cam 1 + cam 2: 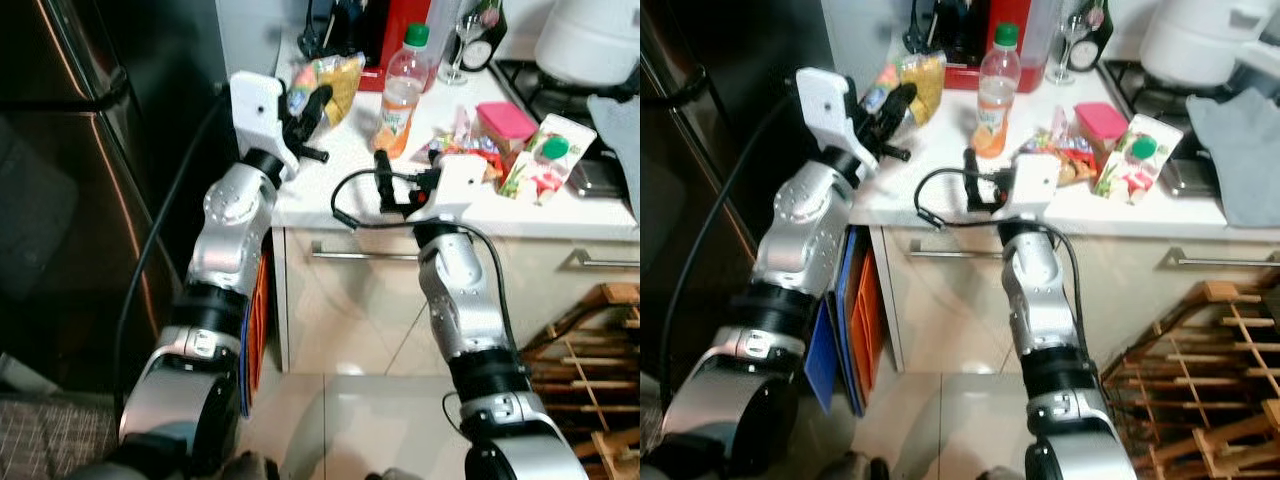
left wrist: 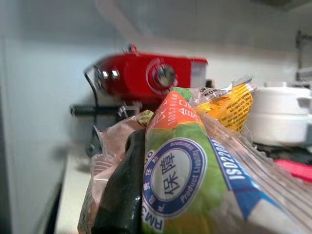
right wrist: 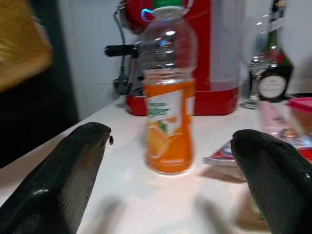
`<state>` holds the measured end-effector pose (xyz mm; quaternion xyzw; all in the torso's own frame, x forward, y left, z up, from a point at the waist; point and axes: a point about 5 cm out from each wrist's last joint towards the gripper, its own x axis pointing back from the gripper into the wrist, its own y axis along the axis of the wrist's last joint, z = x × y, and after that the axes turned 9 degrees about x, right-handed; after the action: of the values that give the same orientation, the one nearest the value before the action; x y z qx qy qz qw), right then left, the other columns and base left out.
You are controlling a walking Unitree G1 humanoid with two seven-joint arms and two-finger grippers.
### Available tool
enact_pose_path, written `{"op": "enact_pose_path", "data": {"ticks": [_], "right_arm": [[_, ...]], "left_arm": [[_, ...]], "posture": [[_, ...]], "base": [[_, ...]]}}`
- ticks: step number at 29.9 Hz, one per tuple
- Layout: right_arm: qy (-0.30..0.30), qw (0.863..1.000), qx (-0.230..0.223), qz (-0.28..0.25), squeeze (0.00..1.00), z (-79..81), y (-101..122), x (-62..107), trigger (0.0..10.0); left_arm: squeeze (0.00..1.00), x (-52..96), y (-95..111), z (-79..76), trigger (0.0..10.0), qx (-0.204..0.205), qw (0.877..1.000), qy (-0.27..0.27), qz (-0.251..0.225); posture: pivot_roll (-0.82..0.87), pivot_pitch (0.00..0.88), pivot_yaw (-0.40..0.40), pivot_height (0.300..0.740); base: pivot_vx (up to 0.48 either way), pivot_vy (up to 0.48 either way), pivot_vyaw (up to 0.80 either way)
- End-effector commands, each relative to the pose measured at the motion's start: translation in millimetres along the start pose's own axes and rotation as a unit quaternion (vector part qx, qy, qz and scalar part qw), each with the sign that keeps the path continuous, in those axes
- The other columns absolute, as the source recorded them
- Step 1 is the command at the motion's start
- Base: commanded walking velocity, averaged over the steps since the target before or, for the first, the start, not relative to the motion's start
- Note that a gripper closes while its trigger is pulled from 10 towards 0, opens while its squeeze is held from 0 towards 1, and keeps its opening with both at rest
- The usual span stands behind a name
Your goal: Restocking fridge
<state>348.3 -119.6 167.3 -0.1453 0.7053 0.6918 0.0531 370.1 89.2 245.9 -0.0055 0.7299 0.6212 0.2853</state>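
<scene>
Bare counter (image 3: 122, 195) between right claw (image 3: 170, 185) and orange bottle (image 3: 168, 112)

Both eye views look forward and down from the robot's head at the white tabletop (image 1: 340, 165), with both arms reaching up toward 12 o'clock; the right eye sits slightly to the side, so the same scene lies shifted in it. The left wrist view looks along the left gripper (image 1: 308, 118) from very near, a printed bag (image 2: 195, 170) pressed close, a red machine (image 2: 146, 78) behind. The right wrist view looks level across the tabletop between the right gripper's (image 3: 180, 195) spread fingers at the orange bottle (image 3: 168, 97) at 12 o'clock, the same red machine behind it.
</scene>
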Motion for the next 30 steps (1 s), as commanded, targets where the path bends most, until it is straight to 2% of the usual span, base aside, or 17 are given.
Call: {"op": "enact_pose_path", "data": {"ticks": [1,11,20,30], "right_arm": [[-0.007,1.000,0.003,0.000,0.00,-2.7,-3.1,0.4,10.0],[-0.010,1.000,0.016,-0.011,0.00,-4.2,0.7,-4.7,10.0],[-0.002,1.000,0.024,-0.005,0.00,-5.7,-3.1,-2.6,10.0],[0.001,1.000,0.024,0.001,0.00,-5.1,-7.5,-2.1,10.0]], "left_arm": [[0.00,-0.3,9.2,0.0,10.0,-0.015,1.000,0.006,-0.022],[0.00,2.6,12.8,6.6,10.0,-0.062,0.997,0.045,-0.023],[0.00,4.3,11.1,4.7,10.0,-0.064,0.996,0.049,-0.027],[0.00,5.5,10.9,5.1,10.0,-0.068,0.996,0.054,-0.028]], "posture": [[-0.01,0.000,-0.008,0.740],[-0.01,0.000,-0.002,0.740],[-0.01,0.000,-0.032,0.740],[-0.01,0.000,-0.031,0.740]], "base": [[0.000,0.000,0.00],[-0.062,0.000,0.00],[-0.328,0.000,0.00],[-0.337,0.000,0.00]]}}
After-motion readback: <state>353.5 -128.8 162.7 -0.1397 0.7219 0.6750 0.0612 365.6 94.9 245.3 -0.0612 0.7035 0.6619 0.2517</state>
